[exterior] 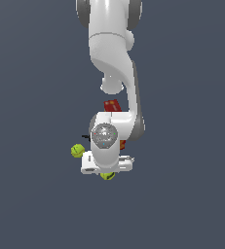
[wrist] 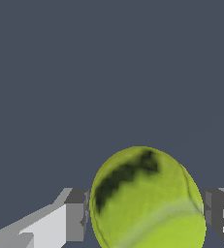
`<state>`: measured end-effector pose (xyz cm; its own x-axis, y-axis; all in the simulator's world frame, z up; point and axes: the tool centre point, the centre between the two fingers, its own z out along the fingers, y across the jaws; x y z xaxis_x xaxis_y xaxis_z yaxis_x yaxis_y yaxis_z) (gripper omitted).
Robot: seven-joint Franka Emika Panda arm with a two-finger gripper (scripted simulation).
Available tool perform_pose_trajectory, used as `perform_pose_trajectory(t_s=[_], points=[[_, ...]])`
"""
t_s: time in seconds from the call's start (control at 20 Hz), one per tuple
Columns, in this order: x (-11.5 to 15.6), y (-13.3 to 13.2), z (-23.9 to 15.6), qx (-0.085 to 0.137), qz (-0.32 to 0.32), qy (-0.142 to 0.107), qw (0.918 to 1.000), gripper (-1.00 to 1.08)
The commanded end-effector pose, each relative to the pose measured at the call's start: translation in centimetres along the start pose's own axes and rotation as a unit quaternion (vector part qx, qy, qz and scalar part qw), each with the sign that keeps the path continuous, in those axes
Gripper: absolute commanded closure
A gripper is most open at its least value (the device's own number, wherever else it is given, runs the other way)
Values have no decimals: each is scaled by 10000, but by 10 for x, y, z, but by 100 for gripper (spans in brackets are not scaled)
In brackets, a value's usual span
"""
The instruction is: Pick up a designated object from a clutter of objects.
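From the exterior view, the arm [exterior: 113, 63] blocks most of the red box [exterior: 112, 105]; only a top corner and a sliver lower down [exterior: 122, 144] peek out. The gripper [exterior: 107, 168] sits over one tennis ball [exterior: 107, 176], leaving just its lower edge showing. A tiny dark item [exterior: 84, 137] beside the wrist is too small to make out. The arm's base runs off the top edge. In the wrist view, the ball's underside and both fingers [wrist: 74, 215] are cut off by the frame, and I cannot tell whether they touch the ball.
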<state>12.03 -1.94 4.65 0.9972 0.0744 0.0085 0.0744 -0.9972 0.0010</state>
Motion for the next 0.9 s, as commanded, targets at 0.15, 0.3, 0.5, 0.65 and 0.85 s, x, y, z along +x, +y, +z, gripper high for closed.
perform_pose_trajectory(t_s=[0.15, 0.3, 0.5, 0.65, 0.85], points=[[0, 0, -1, 0, 0, 0, 10000, 108], [-2, 0, -5, 0, 0, 0, 10000, 108], [-8, 0, -17, 0, 0, 0, 10000, 108], [-14, 0, -30, 0, 0, -3, 10000, 108], [-24, 0, -54, 0, 0, -3, 10000, 108]])
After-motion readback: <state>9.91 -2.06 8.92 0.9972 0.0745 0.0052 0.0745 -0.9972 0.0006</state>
